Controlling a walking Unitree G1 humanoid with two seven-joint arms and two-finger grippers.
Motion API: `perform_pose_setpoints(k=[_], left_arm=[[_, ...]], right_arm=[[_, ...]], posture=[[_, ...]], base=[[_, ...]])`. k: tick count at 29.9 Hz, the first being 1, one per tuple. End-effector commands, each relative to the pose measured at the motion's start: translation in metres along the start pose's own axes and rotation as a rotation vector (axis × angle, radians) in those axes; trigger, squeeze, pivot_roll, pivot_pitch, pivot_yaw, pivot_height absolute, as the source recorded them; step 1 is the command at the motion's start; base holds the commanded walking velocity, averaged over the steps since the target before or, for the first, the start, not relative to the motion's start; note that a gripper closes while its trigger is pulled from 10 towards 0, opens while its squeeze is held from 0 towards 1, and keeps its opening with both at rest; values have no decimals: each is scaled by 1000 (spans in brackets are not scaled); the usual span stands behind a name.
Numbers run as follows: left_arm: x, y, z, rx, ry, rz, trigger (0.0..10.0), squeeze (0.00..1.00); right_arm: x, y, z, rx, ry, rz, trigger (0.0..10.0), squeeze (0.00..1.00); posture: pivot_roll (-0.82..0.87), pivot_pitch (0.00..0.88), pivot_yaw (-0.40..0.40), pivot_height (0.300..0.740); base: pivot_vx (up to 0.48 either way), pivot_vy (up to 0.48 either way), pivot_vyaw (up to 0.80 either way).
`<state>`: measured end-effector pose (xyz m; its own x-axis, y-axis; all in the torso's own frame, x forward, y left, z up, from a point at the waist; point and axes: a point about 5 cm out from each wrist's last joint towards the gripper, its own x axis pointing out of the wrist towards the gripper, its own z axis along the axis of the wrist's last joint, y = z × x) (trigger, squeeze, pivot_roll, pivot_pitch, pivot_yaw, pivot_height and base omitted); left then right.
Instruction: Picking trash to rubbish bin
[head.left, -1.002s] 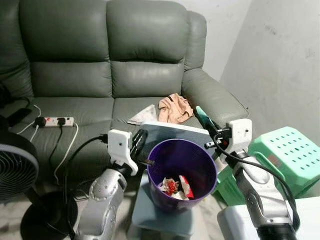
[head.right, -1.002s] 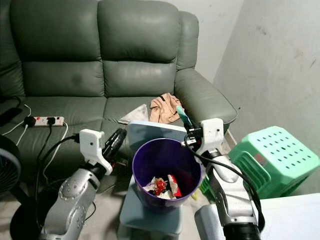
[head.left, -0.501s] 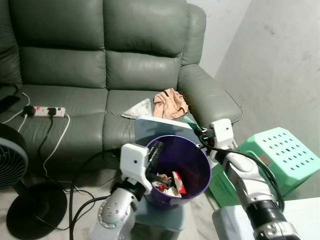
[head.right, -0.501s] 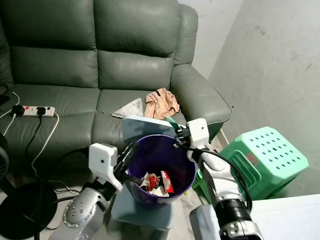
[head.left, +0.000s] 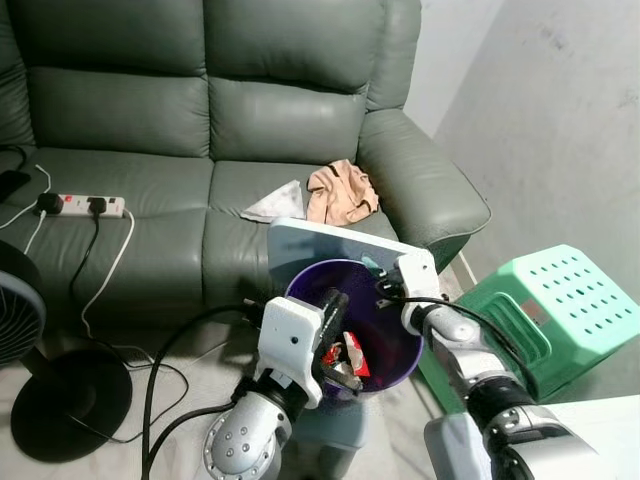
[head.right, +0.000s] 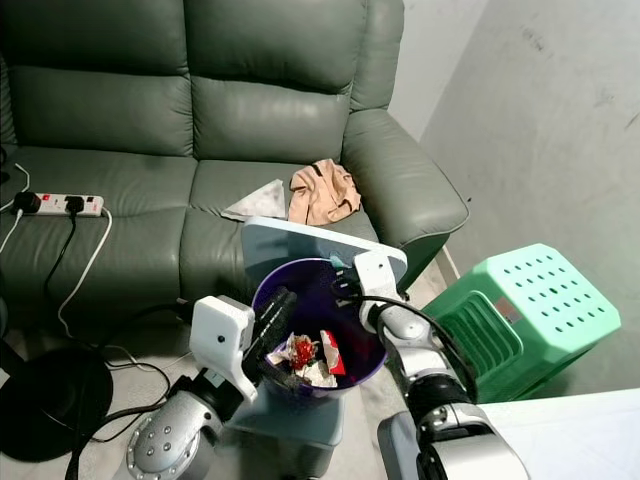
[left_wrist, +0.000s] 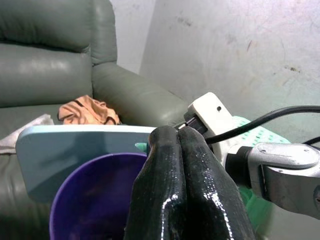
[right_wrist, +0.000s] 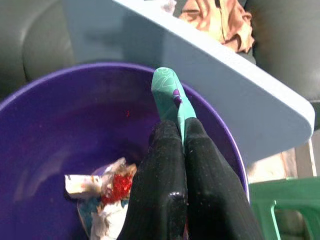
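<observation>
Above the purple bin (right_wrist: 60, 130), the right end effector (right_wrist: 180, 131) pinches a teal wrapper (right_wrist: 169, 97), so release should come well inside the rim, while the left end effector (left_wrist: 177, 137) hovers closed, holding nothing

head and wrist views over bin (head.left: 385, 345)

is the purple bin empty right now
No, the purple bin holds crumpled wrappers with red print at its bottom, and the right gripper holds a teal wrapper over its opening.
</observation>
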<state>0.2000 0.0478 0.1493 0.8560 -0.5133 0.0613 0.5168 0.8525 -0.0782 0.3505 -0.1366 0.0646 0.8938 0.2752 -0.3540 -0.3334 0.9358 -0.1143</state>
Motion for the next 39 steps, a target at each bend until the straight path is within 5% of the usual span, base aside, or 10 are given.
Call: perform_pose_setpoints(k=[1,9,19,20,39], left_arm=[[-2,-20,1,-58,10,-54,10000,0],[-10,-17,-6,-184,57,30,10000,0],[-13,-22,-5,-211,63,37,10000,0],[-13,-23,-5,-213,63,37,10000,0],[-12,-22,-6,-222,69,41,10000,0]], right_arm=[[2,-4,4,-20,-3,-31,10000,0],[5,-6,13,-26,-18,-47,10000,0],[6,-1,11,-12,-4,-12,10000,0],[6,-2,10,-14,-1,-14,10000,1000],[5,-4,12,-2,-14,-9,10000,1000]], posture=[[57,169,-186,740],[57,189,-190,740],[63,190,-200,740],[65,190,-203,740],[73,182,-206,740]], base=[[0,0,0],[0,0,0],[0,0,0],[0,0,0],[0,0,0]])
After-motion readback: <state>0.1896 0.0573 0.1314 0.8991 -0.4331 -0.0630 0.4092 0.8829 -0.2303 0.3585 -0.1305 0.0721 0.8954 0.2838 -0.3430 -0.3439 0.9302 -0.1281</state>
